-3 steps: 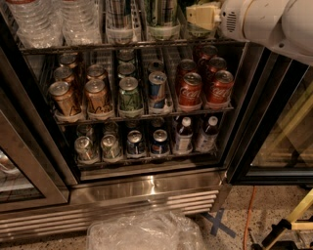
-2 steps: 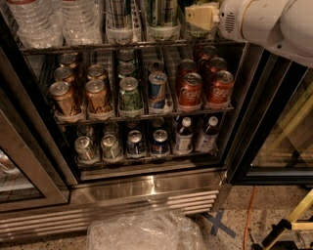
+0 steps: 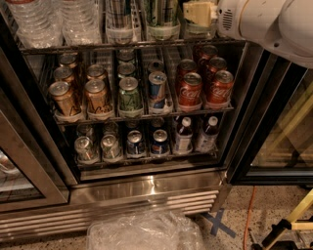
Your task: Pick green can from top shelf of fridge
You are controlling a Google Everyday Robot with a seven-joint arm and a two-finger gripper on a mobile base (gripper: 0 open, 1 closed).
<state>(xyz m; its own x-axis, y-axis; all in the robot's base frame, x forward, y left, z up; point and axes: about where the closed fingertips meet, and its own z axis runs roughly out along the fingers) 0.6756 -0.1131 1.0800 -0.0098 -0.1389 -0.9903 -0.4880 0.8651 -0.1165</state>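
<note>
your end effector (image 3: 198, 13) hangs at the right end of the top shelf (image 3: 132, 45); you cannot tell its opening. one green can (image 3: 161, 14) stands just left of it, beside one striped can (image 3: 120, 14) and two water bottles (image 3: 80, 22).

Speckled floor (image 3: 244, 202) carries a clear plastic bag (image 3: 144, 232); gripper (image 3: 191, 13) at top shelf (image 3: 73, 48).

The fridge (image 3: 146, 188) frame is glossy brushed steel; the gripper (image 3: 198, 13), at the right end of the top shelf (image 3: 132, 45), looks matt cream plastic.
</note>
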